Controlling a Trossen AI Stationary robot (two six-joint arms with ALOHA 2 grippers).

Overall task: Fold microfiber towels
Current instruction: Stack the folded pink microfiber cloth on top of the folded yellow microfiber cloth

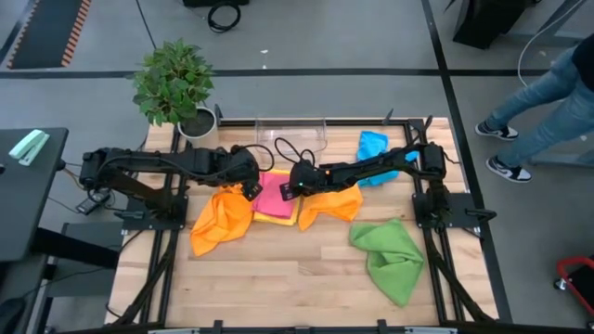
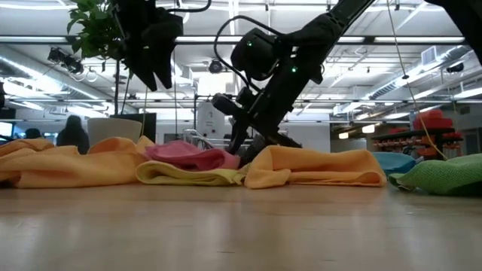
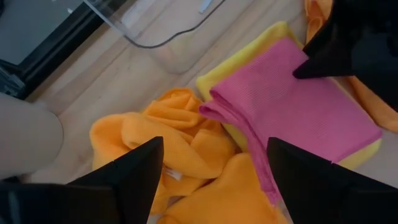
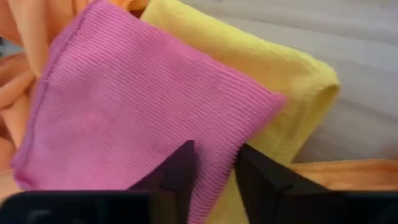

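The pink towel (image 1: 272, 196) lies at the table's centre, flat on the yellow towel (image 1: 275, 219), with an orange towel (image 1: 221, 219) bunched at its 8 o'clock and a second orange towel (image 1: 330, 205) at its 4 o'clock. The right gripper (image 4: 211, 167) sits at the pink towel's 3 o'clock edge, its fingers partly closed with the pink hem running between them — whether they pinch only pink cloth or yellow too, I cannot tell. The left gripper (image 3: 211, 168) hovers wide open at the pink towel's 9 o'clock side, above its rumpled edge, holding nothing. So the towel lies between the two grippers, its visible long edge running roughly 12 to 6; the right arm is the nearer, already on the cloth. The green towel (image 1: 390, 255) lies crumpled at 5 o'clock, the blue towel (image 1: 372, 147) at 2 o'clock — both well apart from the work.
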